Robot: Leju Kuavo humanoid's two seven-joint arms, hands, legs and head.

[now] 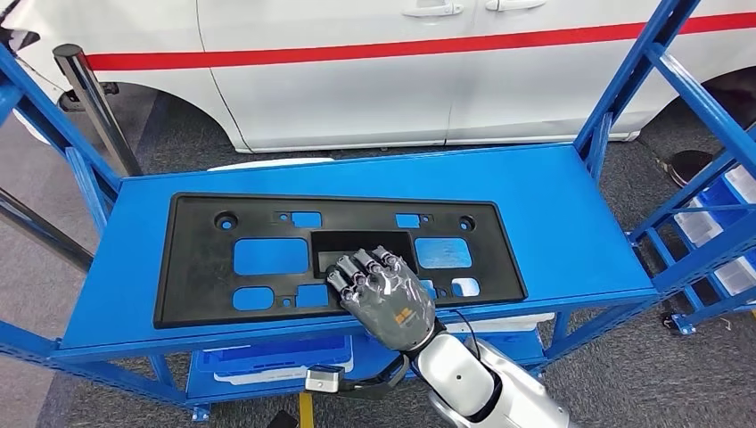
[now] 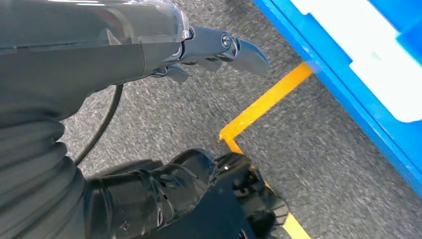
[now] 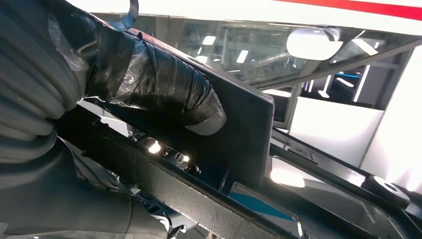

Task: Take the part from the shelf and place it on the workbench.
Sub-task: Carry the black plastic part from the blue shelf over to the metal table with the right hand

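The white car body with a red stripe (image 1: 374, 62) stands behind the blue metal shelf (image 1: 553, 214), and above the shelf's top deck is the task's thing: a long flat black plastic plate with rectangular cut-outs (image 1: 205, 267), held up at a tilt and spanning most of the deck's width. The right hand (image 1: 382, 290) rests at the plate's near edge, just right of its middle, fingers curled down over the recessed central pocket. The right wrist view shows a taped thumb (image 3: 164, 89) pressed against a dark wall of the part, so the hand looks to be gripping it, though how firm that hold is I cannot tell.

The main risk, as I judge it, is the plate itself: long and thin, held at one point near an edge, it may sag, swing or twist out of the fingers when moved. An end could also catch a blue upright (image 1: 624, 80) beside the plate. The left hand (image 2: 219, 50) hangs over grey floor, fingers loosely extended and holding nothing, so it offers no support.
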